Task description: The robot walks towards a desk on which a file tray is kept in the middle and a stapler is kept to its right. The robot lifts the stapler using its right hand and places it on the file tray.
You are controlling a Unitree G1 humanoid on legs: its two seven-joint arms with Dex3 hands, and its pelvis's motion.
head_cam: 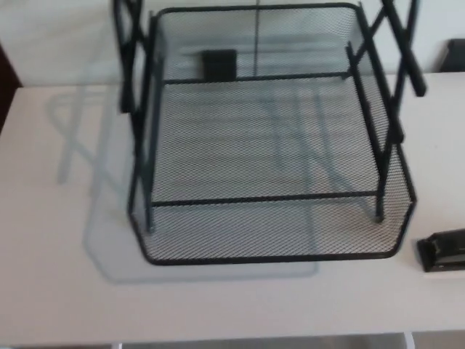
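Stapler (442,251) lies flat by table (58,291) right edge, just beside mesh file tray (269,258) at middle, handy for right hand. Neither hand in view; cannot tell fingers' state.

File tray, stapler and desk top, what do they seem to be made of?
File tray: likely black-coated metal, see-through wire mesh on thin rods. Stapler: black, matte; plastic or painted metal, too cut off to tell. Desk top: smooth plain white, probably laminate or painted board.
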